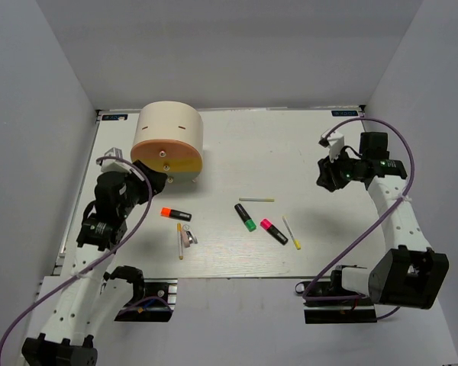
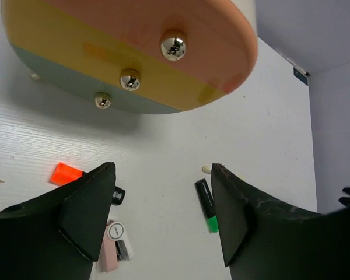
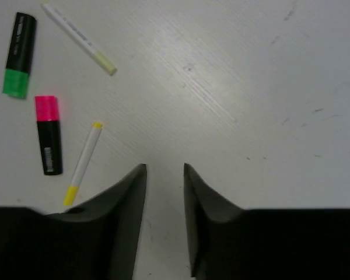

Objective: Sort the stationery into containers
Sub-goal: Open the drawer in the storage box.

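Observation:
The containers are stacked drawers in one cream round cabinet at the back left, with orange, yellow and pale green fronts, all pushed in. The stationery lies on the white table. It is an orange-capped marker, a green-capped marker, a pink-capped marker, two thin white sticks, a yellow stick and a pinkish clip. My left gripper hangs open just in front of the cabinet, holding nothing. My right gripper is open over bare table at the right, away from the markers.
Grey walls close in the table on the left, back and right. In the left wrist view the drawers carry round metal knobs, and the clip lies under the left finger. The right arm's purple cable loops above the table's right edge.

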Robot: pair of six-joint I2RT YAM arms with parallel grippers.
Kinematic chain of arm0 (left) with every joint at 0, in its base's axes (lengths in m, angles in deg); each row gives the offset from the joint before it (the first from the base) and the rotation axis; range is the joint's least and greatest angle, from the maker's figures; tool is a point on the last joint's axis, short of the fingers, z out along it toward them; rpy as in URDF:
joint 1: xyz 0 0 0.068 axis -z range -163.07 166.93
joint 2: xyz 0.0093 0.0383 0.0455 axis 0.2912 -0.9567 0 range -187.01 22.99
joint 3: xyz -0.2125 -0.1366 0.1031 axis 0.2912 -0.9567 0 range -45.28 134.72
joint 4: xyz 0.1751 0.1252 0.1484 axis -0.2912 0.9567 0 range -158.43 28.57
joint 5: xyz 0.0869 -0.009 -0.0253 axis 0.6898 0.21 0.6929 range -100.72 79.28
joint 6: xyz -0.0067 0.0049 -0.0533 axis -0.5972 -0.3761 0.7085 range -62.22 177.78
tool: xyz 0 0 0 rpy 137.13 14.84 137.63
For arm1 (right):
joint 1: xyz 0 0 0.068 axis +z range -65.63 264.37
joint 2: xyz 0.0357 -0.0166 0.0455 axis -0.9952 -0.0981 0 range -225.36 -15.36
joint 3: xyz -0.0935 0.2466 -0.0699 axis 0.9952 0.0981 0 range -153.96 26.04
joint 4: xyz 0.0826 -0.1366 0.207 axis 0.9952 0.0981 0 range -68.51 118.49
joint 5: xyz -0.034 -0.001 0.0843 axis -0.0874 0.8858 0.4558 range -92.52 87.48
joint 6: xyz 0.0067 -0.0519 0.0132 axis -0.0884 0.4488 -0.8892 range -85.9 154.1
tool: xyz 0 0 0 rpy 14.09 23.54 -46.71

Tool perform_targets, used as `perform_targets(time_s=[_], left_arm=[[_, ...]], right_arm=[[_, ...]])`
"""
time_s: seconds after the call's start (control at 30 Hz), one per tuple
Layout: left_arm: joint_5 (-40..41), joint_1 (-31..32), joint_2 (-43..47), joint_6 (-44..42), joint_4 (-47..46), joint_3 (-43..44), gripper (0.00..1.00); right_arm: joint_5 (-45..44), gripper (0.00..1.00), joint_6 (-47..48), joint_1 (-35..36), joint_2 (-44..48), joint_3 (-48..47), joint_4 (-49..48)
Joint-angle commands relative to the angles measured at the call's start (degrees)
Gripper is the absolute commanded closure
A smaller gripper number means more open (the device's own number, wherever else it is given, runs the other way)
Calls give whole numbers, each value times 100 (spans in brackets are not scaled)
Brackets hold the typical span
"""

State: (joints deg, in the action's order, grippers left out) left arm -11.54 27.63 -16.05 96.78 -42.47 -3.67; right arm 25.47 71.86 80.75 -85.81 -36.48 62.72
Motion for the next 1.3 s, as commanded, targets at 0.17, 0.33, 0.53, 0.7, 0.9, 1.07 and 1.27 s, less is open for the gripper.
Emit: perform_targets(time_s=[0.17,0.33,0.53,0.7,0.9,1.07,1.27], left_arm=[[-296,-24,-1113,133,-644,339,20],[-243,-77,-1334,327,-1336,94,22],[-497,-366,-1404,800,-2041,-187,26],[-621,-770,-1535,978,-2375,-241,26],[-1139,-1052,-1895,1259,-3017,-364,29],[-1517,-1211,-2072,1311,-3351,-425,33],[-1896,-1325,-2072,1416,-3975,-714,37]], right_arm=[[1252,81,-111,19,-811,-313,667],[1587,50,-216,28,-917,-515,457],[1648,50,-286,19,-952,-507,227],[1613,50,-269,1,-1014,-463,113],[1561,50,-295,10,-1032,-410,8],[1543,50,-330,1,-1137,-436,-19],[1525,50,-339,10,-1198,-463,-36]])
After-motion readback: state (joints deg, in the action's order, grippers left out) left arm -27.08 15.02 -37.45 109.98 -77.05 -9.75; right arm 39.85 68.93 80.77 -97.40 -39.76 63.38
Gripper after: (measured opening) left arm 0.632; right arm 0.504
